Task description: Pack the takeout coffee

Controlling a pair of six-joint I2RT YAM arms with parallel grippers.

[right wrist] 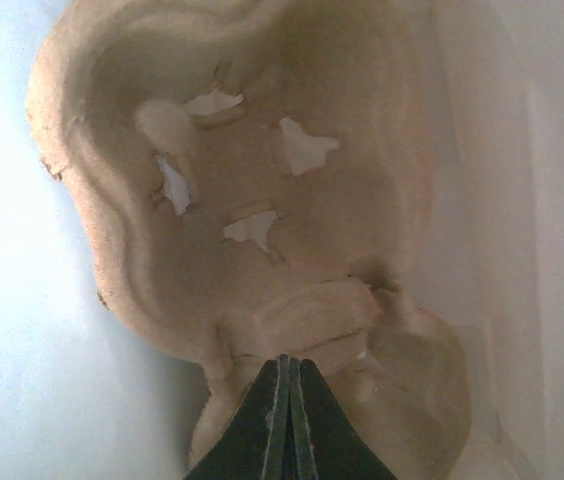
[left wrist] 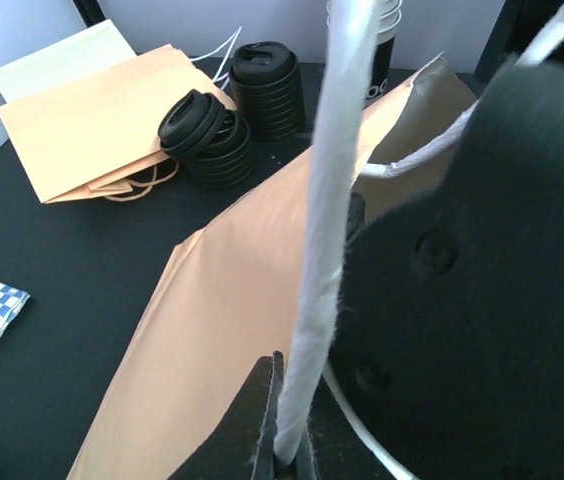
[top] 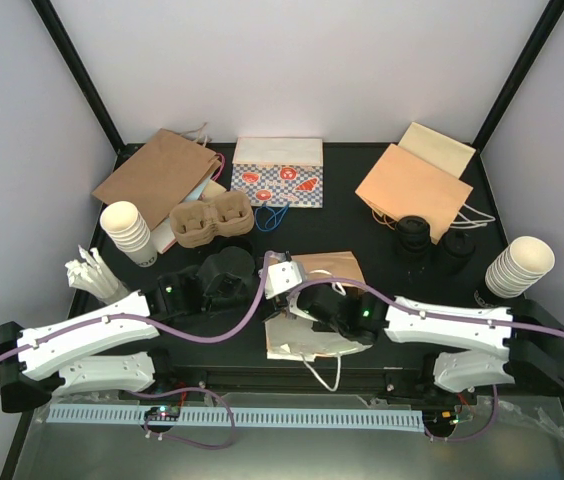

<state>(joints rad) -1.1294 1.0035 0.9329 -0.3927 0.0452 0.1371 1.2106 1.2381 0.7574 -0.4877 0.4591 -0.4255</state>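
While my left gripper (left wrist: 284,448) pinches the bag (left wrist: 212,300) handle (left wrist: 334,180), my right gripper (right wrist: 284,365) is shut empty over a carrier (right wrist: 262,200) inside. The black lids sit beyond the bag, untouched. Next, I'd seat the carrier and fetch a cup.

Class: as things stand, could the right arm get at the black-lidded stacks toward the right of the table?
Probably yes. The right gripper is shut empty over a pulp carrier, so it has a free grip. The black-lidded stacks themselves stand uncovered just beyond that arm, with nothing across the way.
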